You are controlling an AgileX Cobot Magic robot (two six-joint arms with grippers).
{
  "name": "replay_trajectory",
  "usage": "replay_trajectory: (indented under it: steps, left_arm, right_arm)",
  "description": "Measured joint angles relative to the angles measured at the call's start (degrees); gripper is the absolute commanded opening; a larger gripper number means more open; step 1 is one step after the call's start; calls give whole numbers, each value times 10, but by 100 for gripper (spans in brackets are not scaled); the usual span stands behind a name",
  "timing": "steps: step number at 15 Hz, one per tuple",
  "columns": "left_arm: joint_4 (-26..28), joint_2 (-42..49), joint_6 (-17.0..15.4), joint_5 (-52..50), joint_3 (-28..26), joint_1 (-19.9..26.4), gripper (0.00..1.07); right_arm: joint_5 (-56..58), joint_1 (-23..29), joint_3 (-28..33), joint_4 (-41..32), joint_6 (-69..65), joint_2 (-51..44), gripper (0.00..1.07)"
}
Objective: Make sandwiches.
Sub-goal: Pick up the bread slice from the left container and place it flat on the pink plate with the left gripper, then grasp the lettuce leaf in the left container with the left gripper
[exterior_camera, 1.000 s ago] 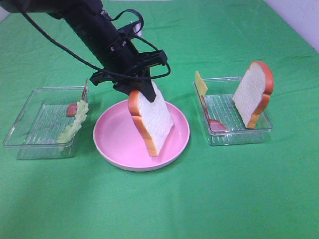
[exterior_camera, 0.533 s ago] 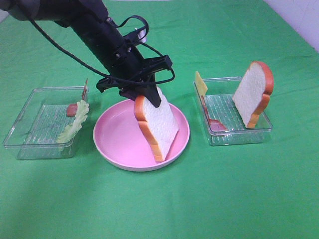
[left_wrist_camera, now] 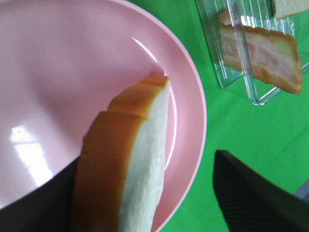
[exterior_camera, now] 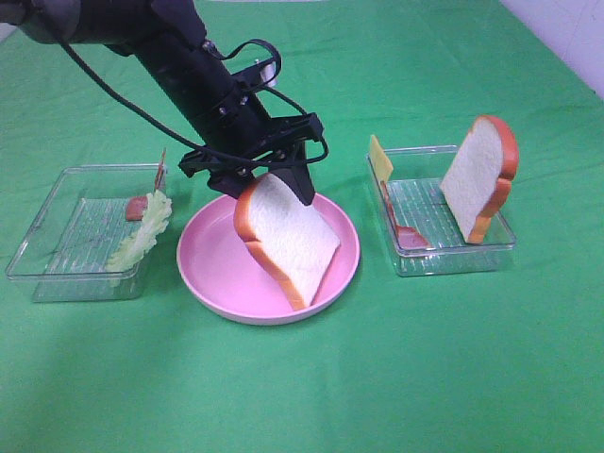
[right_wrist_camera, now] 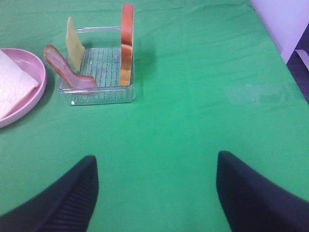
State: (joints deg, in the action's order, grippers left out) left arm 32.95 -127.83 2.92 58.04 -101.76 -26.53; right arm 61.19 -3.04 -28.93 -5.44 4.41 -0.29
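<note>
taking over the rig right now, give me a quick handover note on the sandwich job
Left gripper: opening, letting go of the first bread slice, tilted over the pink plate, lower corner down at the plate.
Right gripper: open, empty, above the green cloth.
Right tray: second bread slice on edge, cheese, bacon strip.
Left tray: lettuce, ham piece.
Done: nothing stacked yet.
Left: lay the slice flat, add fillings, top with the second slice.
</note>
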Motion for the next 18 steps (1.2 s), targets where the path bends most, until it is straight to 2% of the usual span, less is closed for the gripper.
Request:
replay_trajectory:
  steps: [2,6,10,11,13,16,18]
  left_arm:
    - [-30,0,-1,0,0,0,77]
    - [-132,33,-48,5,-7,0,77]
    - [-190,34,-92,70,-68,0,77]
    - [-210,34,-113,104,-103,0,77]
    - [-241,37,-144,110,-135,0,76]
    - [-257,49,-154,113,-137,0,75]
    - [-269,68,-154,113,-109,0,73]
  right_arm:
    - [0,0,0,0,0,0,66]
    - [0,0,0,0,0,0,66]
    - [0,0,0,0,0,0,66]
    - [0,0,0,0,0,0,66]
    - [0,0,0,0,0,0,66]
    - [0,0,0,0,0,0,66]
    - [0,0,0,0,0,0,66]
